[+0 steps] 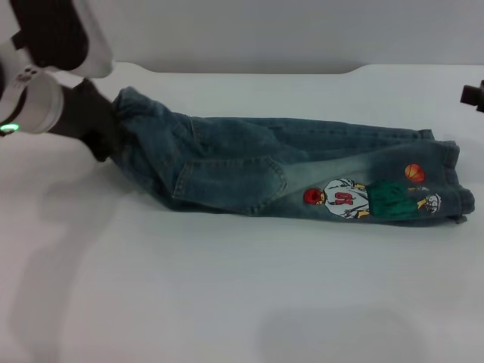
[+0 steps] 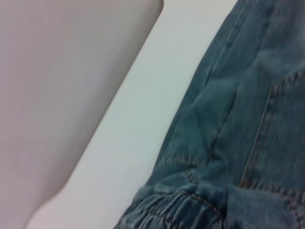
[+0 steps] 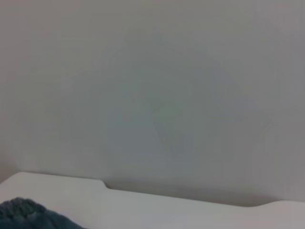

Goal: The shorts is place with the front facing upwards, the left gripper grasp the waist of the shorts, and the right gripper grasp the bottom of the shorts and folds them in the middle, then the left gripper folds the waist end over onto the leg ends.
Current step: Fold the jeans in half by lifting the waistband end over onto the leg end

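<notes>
Stretched flat across the white table (image 1: 227, 302): the shorts (image 1: 249, 174), already doubled lengthwise into one long strip, with the cartoon print (image 1: 363, 198) and a stitched pocket (image 1: 227, 181) facing up. Lengthwise fold judged done, leaving only the end-over-end fold.

At the robot's left end of the strip, the waist of the shorts (image 1: 132, 113). At the far right end, the leg ends (image 1: 446, 181), lying flat and stacked one on the other. Laid out this way, presumably, so that carrying the waist straight across lands it on the cuffs.

Clamped onto the gathered band: the left gripper (image 1: 106, 136), pinching the denim where it bunches and rises slightly off the table. Reaching in from the upper left, white wrist angled downward, green light showing, black claw low and pressed right against the cloth. In the left wrist view, puckered elastic (image 2: 171, 210) very close to the lens, which fits a hold right at the band's edge. Grip placed at the very end, probably to lift the whole waist without dragging the middle.

Barely in view at the right edge of the head view: the right gripper (image 1: 473, 95), raised and apart from the leg ends, holding nothing. Open or closed: cannot tell. Looks mostly at the wall in its own wrist view, with only a scrap of denim (image 3: 24, 214) in one corner, so judged parked clear of the coming fold
</notes>
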Robot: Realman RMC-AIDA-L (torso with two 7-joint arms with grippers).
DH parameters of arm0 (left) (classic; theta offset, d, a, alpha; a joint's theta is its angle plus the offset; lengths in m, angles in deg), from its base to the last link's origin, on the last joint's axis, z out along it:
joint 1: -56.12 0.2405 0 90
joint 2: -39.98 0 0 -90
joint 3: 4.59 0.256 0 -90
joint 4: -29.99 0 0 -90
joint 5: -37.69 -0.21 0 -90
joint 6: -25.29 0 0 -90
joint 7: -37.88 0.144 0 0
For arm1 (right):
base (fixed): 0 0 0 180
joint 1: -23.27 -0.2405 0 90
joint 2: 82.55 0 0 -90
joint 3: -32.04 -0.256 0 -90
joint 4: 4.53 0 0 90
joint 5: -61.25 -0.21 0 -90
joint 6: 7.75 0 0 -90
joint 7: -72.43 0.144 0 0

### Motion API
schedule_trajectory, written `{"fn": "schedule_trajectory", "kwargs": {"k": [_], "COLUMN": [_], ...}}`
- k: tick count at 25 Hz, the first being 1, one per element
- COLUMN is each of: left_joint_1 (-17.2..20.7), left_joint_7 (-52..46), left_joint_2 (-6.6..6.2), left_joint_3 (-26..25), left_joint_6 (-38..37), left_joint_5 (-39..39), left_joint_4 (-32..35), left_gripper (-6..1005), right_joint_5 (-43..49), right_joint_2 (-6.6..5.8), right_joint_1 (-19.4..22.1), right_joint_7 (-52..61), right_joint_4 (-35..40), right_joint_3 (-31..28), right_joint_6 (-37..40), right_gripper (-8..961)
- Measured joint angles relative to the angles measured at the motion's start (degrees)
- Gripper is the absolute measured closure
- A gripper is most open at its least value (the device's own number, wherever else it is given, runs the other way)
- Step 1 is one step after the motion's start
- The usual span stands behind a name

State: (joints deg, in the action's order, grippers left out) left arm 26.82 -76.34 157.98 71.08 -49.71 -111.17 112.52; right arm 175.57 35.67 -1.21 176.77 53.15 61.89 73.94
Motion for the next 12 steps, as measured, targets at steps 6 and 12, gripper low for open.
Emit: {"fn": "schedule_trajectory", "kwargs": {"k": [6, 12], "left_joint_1": [-0.5, -2.03], "left_joint_7": [-2.98, -6.29], "left_joint_2": [-0.02, 0.0], "left_joint_3": [4.22, 6.93], "left_joint_6": [0.2, 0.04], "left_joint_5": [0.05, 0.08], "left_joint_4": [6.46, 13.61], "left_gripper": [881, 882], "right_joint_5": [0.13, 0.15], "right_joint_2": [0.08, 0.07], "right_joint_1": [-1.3, -1.9], "right_joint_7": [-3.36, -5.73], "right_joint_4": [-4.99, -8.82], "right_joint_3": [1.54, 2.99], "right_joint_6": [-0.19, -1.33], "right_gripper": [505, 505]}}
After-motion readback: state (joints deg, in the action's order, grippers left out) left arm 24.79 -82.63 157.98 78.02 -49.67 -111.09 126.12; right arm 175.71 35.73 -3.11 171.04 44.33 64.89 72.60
